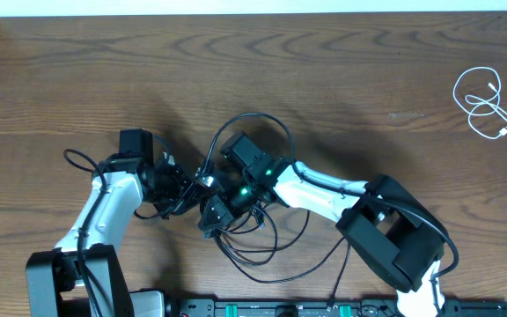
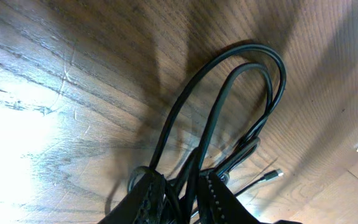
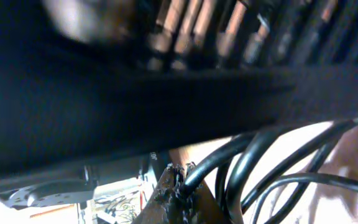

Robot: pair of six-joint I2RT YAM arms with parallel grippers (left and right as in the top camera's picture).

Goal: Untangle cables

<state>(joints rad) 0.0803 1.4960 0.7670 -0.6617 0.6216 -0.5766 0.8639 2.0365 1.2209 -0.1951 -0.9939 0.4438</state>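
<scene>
The black cables (image 1: 267, 257) lie in a tangle near the middle of the table's (image 1: 104, 70) front edge, where both arms meet; the left gripper (image 2: 182, 200) pinches several black strands between its fingers (image 2: 149, 198), with loops fanning out beyond; the right gripper (image 3: 174, 186) has its jaws pressed together, a black strand caught at the tips; the white cable (image 1: 482, 101) sits coiled apart, near the far right corner.

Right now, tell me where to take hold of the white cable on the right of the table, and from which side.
Grip the white cable on the upper-left arc of its loop, coming straight down from above. It lies flat on the table, and that arc is a single strand; nearer the middle its strands cross.
</scene>
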